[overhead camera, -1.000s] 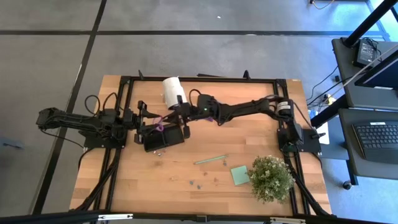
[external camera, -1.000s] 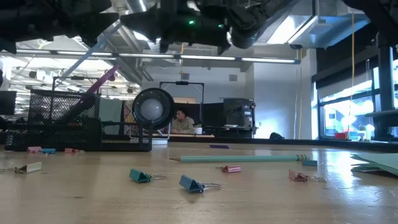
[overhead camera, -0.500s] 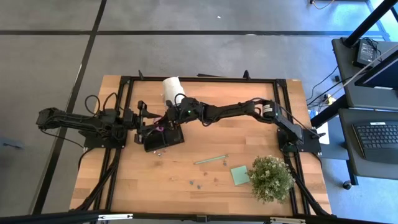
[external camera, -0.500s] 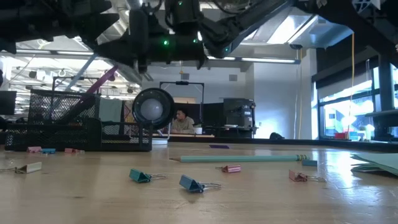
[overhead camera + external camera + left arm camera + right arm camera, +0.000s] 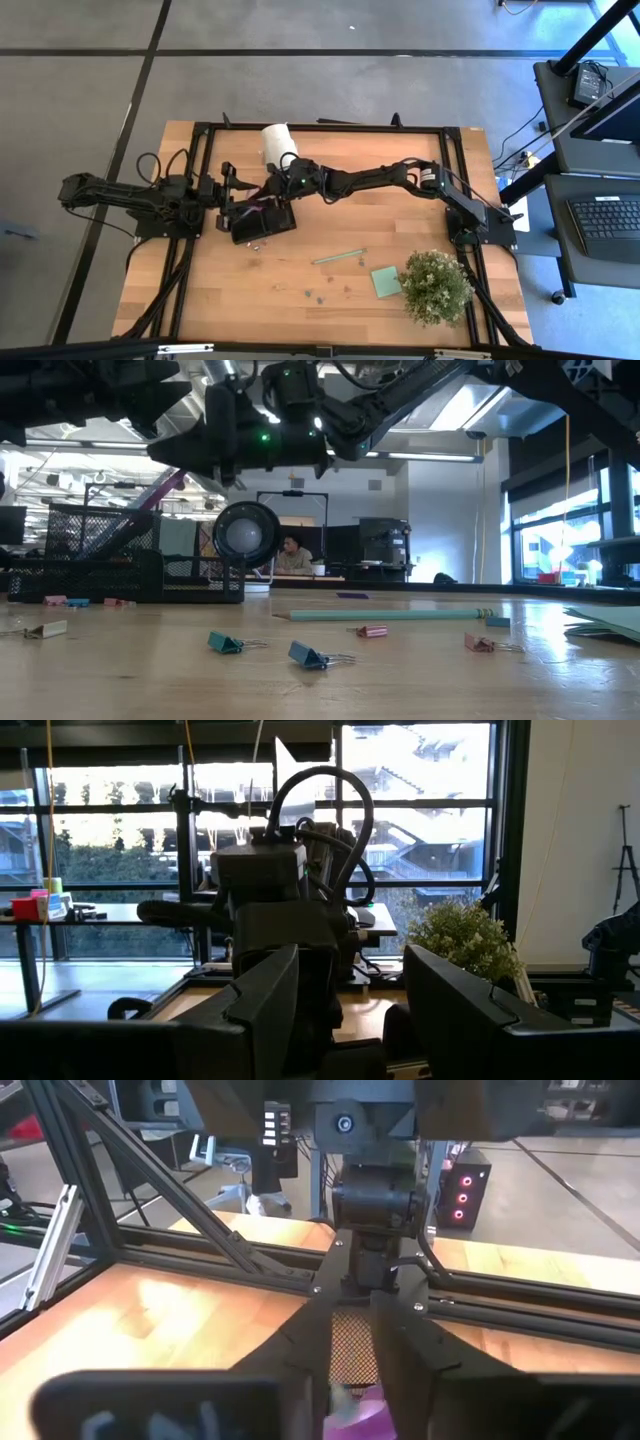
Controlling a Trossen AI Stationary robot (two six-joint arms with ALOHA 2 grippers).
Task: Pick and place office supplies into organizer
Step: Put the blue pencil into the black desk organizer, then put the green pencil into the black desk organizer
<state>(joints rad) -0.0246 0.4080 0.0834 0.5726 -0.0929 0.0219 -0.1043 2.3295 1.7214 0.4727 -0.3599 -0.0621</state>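
The black mesh organizer [image 5: 265, 222] [image 5: 100, 550] stands left of the table's middle. My right gripper [image 5: 268, 200] [image 5: 355, 1315] reaches over its far side from the table's right, fingers slightly apart. A purple scissors handle [image 5: 360, 1415] [image 5: 258, 207] shows between them, over the mesh. My left gripper [image 5: 228, 198] [image 5: 350, 970] waits open beside the organizer's left end, empty. A pale green pencil [image 5: 338, 257], a green sticky-note pad [image 5: 385, 281] and small clips [image 5: 310, 656] lie flat on the wood. My right gripper has the purple handle [image 5: 352, 1418] between its fingers, near their roots, over the organizer's mesh. I cannot tell whether either finger touches it. The fingers come nearly level from the table's right.
A white roll [image 5: 277, 145] lies just beyond the organizer at the far edge. A bushy potted plant [image 5: 436, 286] stands near right, beside the pad. More clips [image 5: 225, 643] [image 5: 480, 644] dot the near middle. A black frame rail [image 5: 320, 128] borders the table.
My right gripper has moved toward the table's left and down, from beside the white roll to just above the organizer's far side. Most of that move came in the first half second. The organizer and the loose items have stayed put.
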